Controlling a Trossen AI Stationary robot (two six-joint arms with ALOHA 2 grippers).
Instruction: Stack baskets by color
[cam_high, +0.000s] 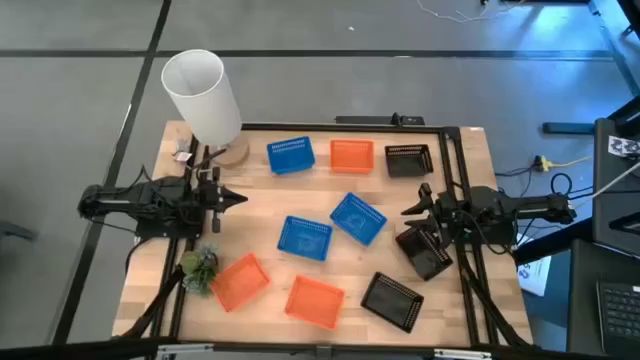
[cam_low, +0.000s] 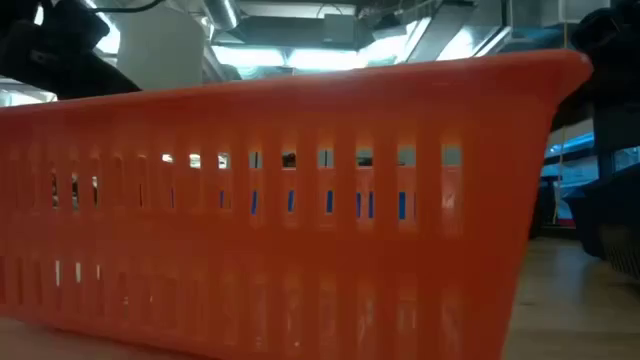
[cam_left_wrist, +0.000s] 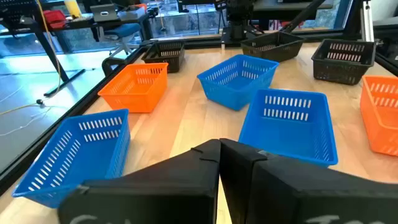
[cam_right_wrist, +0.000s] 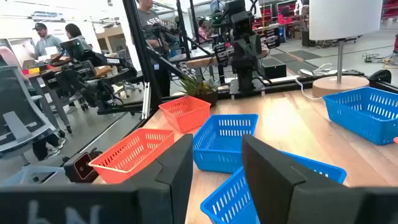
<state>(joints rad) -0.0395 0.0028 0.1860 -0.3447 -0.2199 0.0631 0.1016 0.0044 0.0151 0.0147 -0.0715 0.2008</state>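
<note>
My right tool (cam_high: 411, 210) hangs partly open beside a black basket (cam_high: 424, 251). My left tool (cam_high: 240, 197) waits pinched closed near the white cylinder (cam_high: 201, 92)

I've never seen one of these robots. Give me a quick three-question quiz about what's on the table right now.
1. How many blue baskets lie on the table?
2. True or false: some baskets are already stacked.
3. Which gripper has its fingers apart: A) left, B) right?

Key:
1. Three: one in the back row, two mid-table.
2. False; all lie separately.
3. B. The right gripper is open; the left gripper is shut.
</note>
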